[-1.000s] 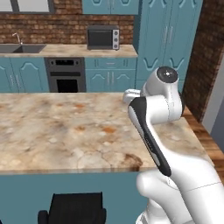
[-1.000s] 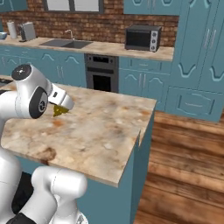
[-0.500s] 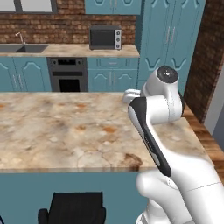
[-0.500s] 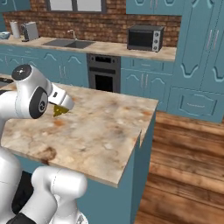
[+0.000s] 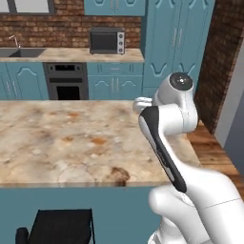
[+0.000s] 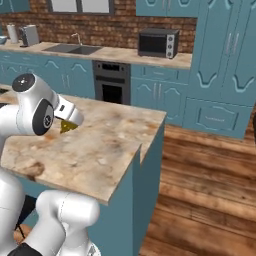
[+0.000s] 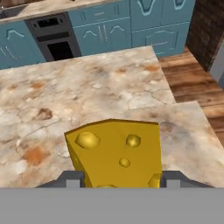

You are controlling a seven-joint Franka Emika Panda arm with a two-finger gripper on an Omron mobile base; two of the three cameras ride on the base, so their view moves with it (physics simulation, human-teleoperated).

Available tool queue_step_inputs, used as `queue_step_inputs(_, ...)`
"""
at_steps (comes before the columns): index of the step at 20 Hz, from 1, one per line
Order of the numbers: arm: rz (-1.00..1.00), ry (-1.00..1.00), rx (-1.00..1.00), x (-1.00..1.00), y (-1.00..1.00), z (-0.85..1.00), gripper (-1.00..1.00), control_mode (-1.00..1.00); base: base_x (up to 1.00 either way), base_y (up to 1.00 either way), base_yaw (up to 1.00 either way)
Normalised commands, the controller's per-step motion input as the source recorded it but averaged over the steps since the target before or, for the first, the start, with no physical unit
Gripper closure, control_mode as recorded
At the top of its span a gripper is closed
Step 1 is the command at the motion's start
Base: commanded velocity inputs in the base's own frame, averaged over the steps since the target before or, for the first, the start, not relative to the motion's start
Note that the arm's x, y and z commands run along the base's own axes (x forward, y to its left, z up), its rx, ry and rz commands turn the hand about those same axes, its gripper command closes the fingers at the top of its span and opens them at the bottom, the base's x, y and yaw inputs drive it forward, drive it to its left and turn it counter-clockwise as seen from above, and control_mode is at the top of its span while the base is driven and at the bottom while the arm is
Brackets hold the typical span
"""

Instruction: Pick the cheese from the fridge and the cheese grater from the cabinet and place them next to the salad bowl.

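My gripper (image 7: 122, 180) is shut on the cheese (image 7: 116, 151), a yellow-orange wedge with holes held between the two fingertips (image 7: 72, 179). It hangs a little above the marbled island counter (image 7: 100, 87). From the right base view the cheese (image 6: 67, 127) shows as a small yellow piece under the white hand, over the counter (image 6: 105, 145) toward its left side. In the left base view the arm (image 5: 167, 124) covers the hand. The fridge, the cheese grater, the cabinet and the salad bowl are out of view.
A black microwave (image 5: 107, 42) stands on the back counter above the teal drawers, with an oven (image 5: 66, 81) and a sink (image 6: 70, 48) further left. Tall teal cupboards (image 5: 176, 43) rise at the back. Wooden floor (image 6: 210, 190) lies to the island's right.
The whole picture has shifted slightly, so the base has moved a little. The cheese stays held the same way in the gripper.
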Motion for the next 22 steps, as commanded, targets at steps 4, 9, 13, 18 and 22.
queue_step_inputs(4, 0.00, 0.00, 0.00, 0.00, 0.00, 0.00, 1.00, 1.00, -0.15, -0.66, -0.05)
queue_step_inputs(9, 0.00, 0.00, 0.00, 0.00, 0.00, 0.00, 1.00, 1.00, -0.05, -0.68, -0.07)
queue_step_inputs(13, 0.00, 0.00, 0.00, 0.00, 0.00, 0.00, 1.00, 1.00, 0.00, -0.69, -0.14)
queue_step_inputs(18, 0.00, 0.00, 0.00, 0.00, 0.00, 0.00, 1.00, 1.00, 0.09, -0.67, -0.14)
queue_step_inputs(22, 0.00, 0.00, 0.00, 0.00, 0.00, 0.00, 1.00, 1.00, 0.35, -0.58, -0.03)
